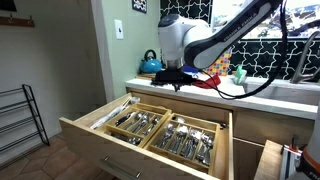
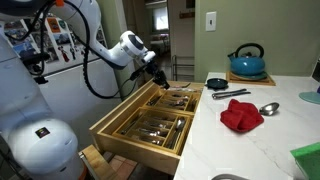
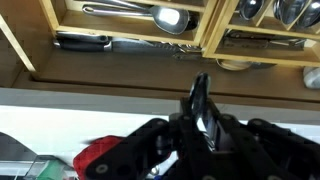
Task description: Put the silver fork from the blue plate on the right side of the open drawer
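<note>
One gripper (image 1: 180,82) hangs over open drawer (image 1: 110,148), at back edge by counter (image 2: 235,145). Fingers (image 3: 197,92) look pressed together on silver sliver (image 3: 204,118); cannot tell if fork, or firm grip. Drawer trays hold cutlery (image 1: 170,135).

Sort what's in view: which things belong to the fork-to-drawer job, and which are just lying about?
Job: wide, shallow light-wood cutlery drawer; small dark-blue plate; robot hand; slim silver piece at its tips, possibly the fork.
Lying about: blue kettle; crumpled red cloth; loose silver spoon.
</note>
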Controlling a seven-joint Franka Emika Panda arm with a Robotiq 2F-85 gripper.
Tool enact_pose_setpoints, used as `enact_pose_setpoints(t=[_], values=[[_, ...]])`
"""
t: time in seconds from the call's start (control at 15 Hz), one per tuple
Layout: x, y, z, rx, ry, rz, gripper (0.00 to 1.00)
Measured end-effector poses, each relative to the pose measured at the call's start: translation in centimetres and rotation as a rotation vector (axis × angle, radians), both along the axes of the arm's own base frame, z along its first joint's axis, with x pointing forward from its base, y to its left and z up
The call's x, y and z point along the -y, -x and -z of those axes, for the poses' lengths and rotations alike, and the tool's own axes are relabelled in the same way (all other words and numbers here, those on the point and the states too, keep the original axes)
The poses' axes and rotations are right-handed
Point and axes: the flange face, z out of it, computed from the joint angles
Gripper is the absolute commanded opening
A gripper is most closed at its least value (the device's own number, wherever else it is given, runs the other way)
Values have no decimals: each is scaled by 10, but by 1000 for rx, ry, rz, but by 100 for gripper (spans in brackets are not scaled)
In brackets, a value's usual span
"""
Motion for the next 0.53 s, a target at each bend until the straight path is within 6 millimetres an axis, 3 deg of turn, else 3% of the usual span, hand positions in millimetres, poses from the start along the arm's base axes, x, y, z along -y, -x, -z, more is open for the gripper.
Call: enact_pose_setpoints(t=[0.27,0.53], values=[[-18,16,32,-52,27,2,4],[-23,42,74,-105,50,39,4]])
